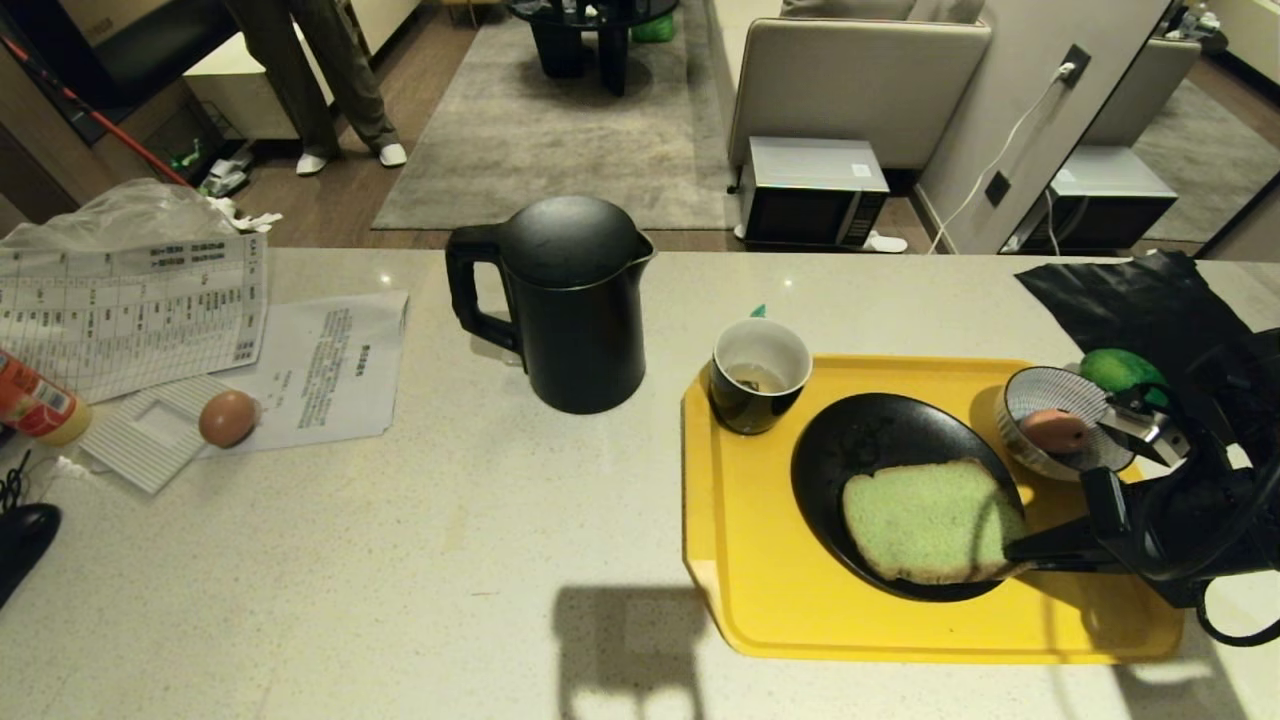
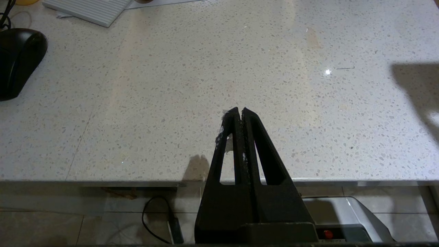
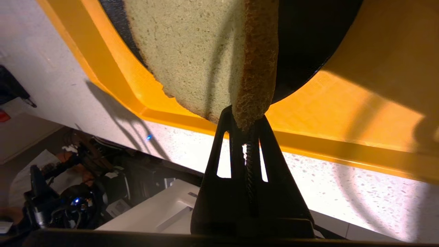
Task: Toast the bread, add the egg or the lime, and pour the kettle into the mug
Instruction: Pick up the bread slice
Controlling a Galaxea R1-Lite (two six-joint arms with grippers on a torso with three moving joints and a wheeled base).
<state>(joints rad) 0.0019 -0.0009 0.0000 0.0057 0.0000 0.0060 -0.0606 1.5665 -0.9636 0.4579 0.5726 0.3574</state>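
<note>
- The left gripper is seen at the near edge of the speckled surface; its jaws are pressed together and nothing is held.
- The right gripper is placed low over the near right part of the yellow tray. Its jaws are closed on the brown crust corner of the bread, which is pinched between them.
- The bread is laid in the black pan, on its near side, and the pan is resting on the tray.
- Behind the pan, at the right edge of the tray, a striped bowl is found with a brown egg inside it.
- The lime is seen just behind this bowl.
- The mug is standing on the far left corner of the tray.
- The kettle is standing upright on the surface, left of the mug, with its handle turned to the left.
- A second egg is lying on papers far to the left.
</note>
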